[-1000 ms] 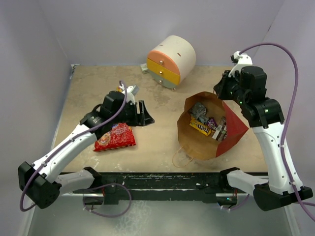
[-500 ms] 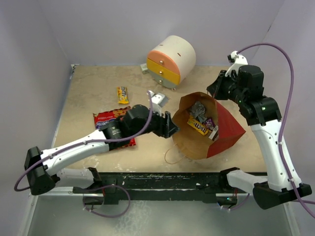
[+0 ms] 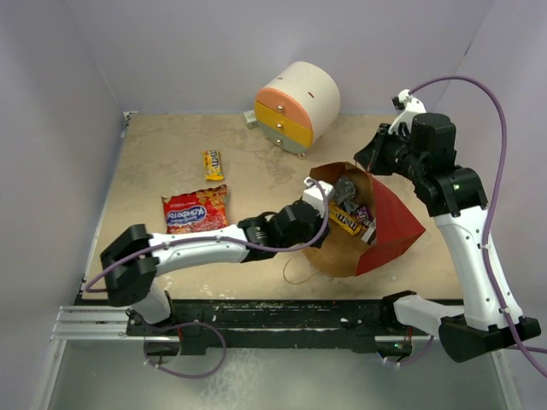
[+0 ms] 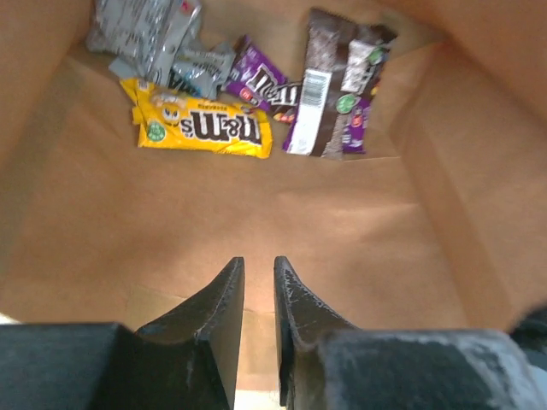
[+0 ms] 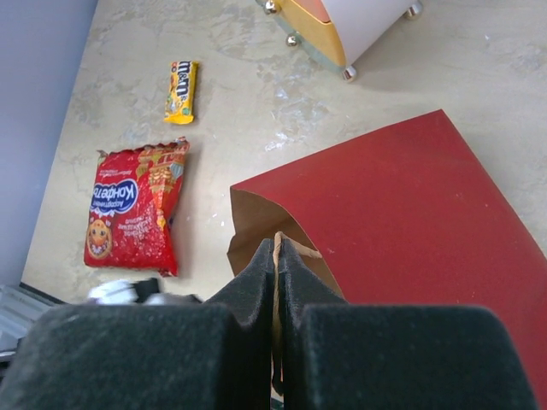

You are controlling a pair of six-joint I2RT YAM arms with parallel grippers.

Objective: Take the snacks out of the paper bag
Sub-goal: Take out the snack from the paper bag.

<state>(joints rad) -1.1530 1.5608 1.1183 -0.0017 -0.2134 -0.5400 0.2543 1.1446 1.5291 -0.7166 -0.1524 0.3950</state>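
The paper bag [image 3: 395, 220] lies on its side, red outside and brown inside, with its mouth towards the left. My right gripper [image 3: 364, 161] is shut on its string handle [image 5: 275, 248] at the top rim and holds the mouth open. My left gripper [image 3: 320, 226] is inside the mouth, its fingers [image 4: 222, 290] empty with a narrow gap between them. At the back of the bag lie a yellow candy packet [image 4: 201, 126], purple [image 4: 256, 79] and brown [image 4: 320, 85] packets, and silver foil packets [image 4: 149, 38]. The red crisp packet [image 3: 195, 210] and a small yellow candy packet [image 3: 213, 164] lie on the table.
The round white cabinet [image 3: 297, 107] with orange-yellow drawers stands at the back, just behind the bag. The bag's second string handle [image 3: 295, 272] lies on the table near the front edge. Grey walls close in the left, the back and the right.
My left arm has swung right, away from the crisp packet, and reached into the bag's mouth. The bag has shifted a little to the left. My right gripper has kept its hold.
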